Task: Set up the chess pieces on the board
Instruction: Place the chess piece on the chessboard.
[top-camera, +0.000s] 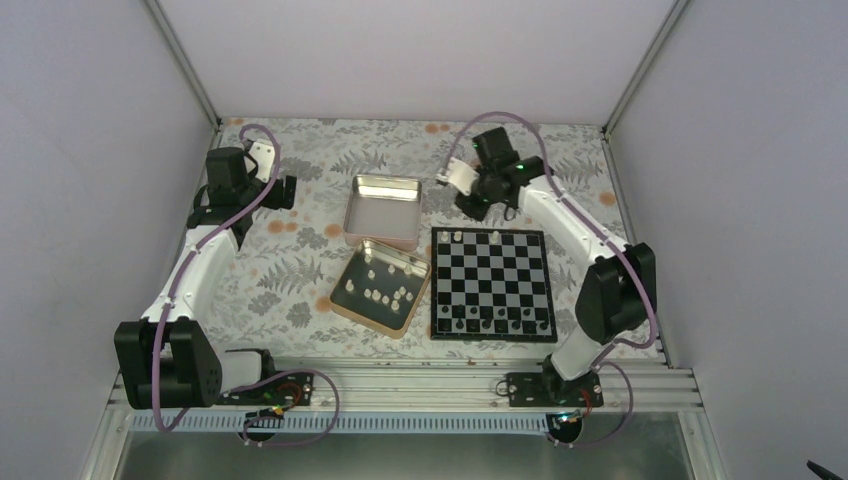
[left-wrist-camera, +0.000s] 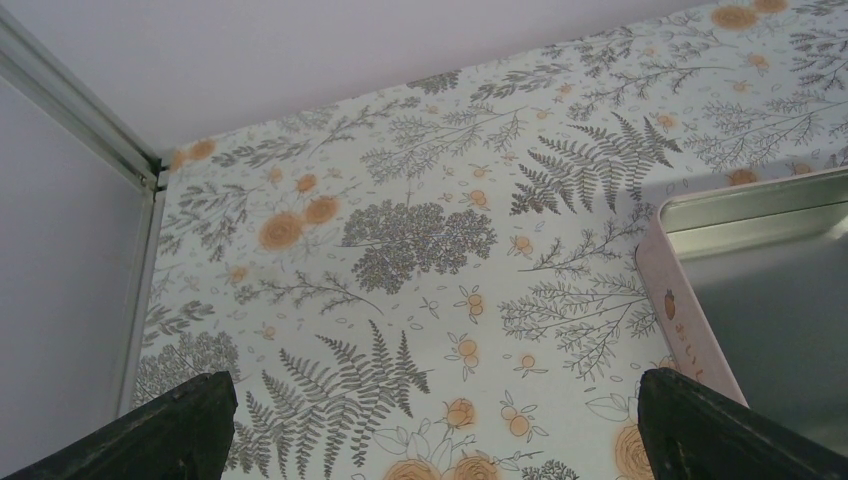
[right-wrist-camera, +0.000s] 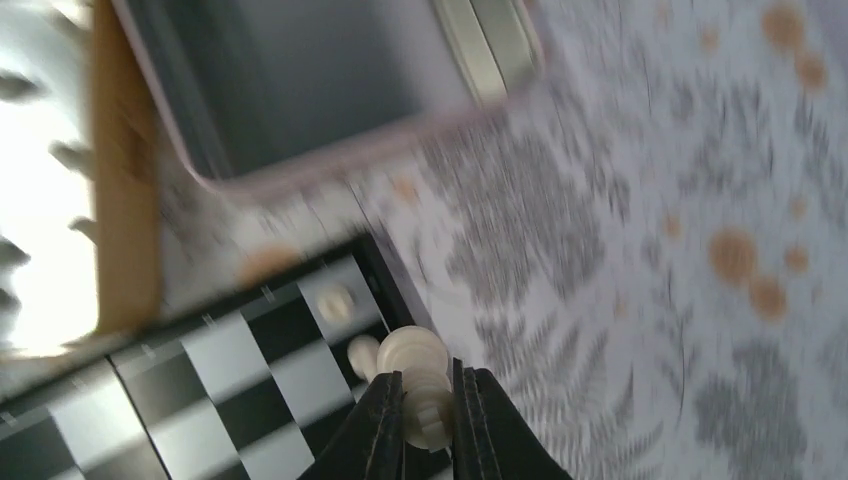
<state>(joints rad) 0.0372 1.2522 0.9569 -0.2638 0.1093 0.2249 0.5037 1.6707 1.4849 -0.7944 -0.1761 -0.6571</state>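
Right jaws pinch a cream chess piece (right-wrist-camera: 413, 352) by the far-left corner of the board (top-camera: 490, 280), its type lost to wrist-view blur. Left jaws, only their tips in frame, stand spread over the floral counter (left-wrist-camera: 400, 230) beside a tin (left-wrist-camera: 690, 330). More cream pieces (top-camera: 378, 293) lie in the second tin (top-camera: 397, 250).

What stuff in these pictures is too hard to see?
Which chess piece the right gripper holds: right wrist view is blurred, and the fingers cover its upper part.
What kinds of pieces lie in the tin: too small in the top view.
The other tin: cut off by the left wrist view's right edge.
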